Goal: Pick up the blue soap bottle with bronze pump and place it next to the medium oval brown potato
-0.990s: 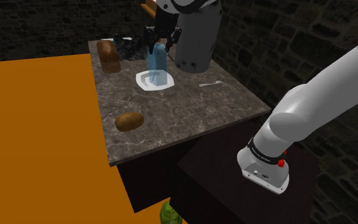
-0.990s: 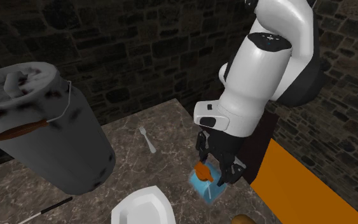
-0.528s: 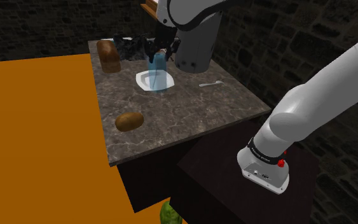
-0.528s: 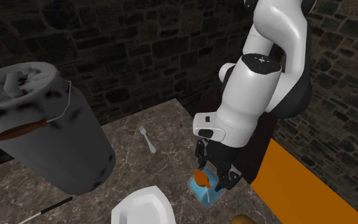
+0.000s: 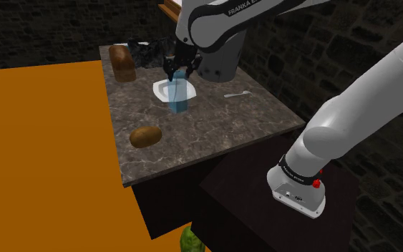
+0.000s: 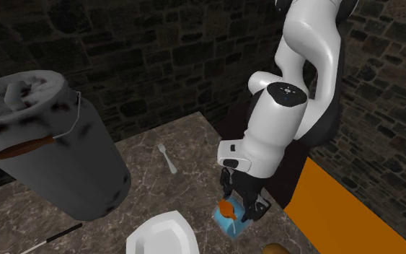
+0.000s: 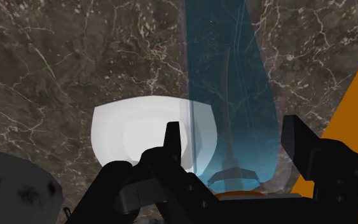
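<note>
Soap bottle (image 5: 179,97) lowered toward counter, fingers (image 7: 173,143) clasping, pump (image 6: 227,209) orange

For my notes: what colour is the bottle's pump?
The pump of the soap bottle is orange-bronze; the second exterior view shows it best.

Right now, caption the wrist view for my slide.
Black gripper holds translucent blue soap bottle over dark marble counter, beside white dish.

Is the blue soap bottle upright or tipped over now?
Upright: the soap bottle stands vertical in the shoulder view, pump on top inside the gripper.
</note>
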You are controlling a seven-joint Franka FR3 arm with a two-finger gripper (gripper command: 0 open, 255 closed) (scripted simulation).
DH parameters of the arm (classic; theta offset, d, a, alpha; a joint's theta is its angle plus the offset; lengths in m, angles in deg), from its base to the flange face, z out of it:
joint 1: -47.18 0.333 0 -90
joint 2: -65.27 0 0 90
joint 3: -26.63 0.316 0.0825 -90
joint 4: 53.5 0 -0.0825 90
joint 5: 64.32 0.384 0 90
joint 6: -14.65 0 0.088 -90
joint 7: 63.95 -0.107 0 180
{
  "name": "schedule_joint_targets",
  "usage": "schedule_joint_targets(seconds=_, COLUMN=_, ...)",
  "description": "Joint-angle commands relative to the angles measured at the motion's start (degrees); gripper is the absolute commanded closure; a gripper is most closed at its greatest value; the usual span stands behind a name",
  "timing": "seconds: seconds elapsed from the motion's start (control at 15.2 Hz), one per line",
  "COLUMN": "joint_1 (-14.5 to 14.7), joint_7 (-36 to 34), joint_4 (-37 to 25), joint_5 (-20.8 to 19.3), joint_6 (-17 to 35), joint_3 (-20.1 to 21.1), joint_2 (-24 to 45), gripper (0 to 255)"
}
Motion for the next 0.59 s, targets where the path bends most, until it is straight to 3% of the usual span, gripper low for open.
schedule_joint_targets(seconds=0.0, joint_1=0.0, joint_7=-0.3, joint_4=0.9, joint_5=-0.3, joint_6=1.6, joint_3=0.2, joint_2=0.6, gripper=255)
schedule_joint_targets(seconds=0.53, joint_1=-0.5, joint_7=-1.9, joint_4=4.0, joint_5=-2.0, joint_6=8.2, joint_3=0.8, joint_2=4.3, gripper=255)
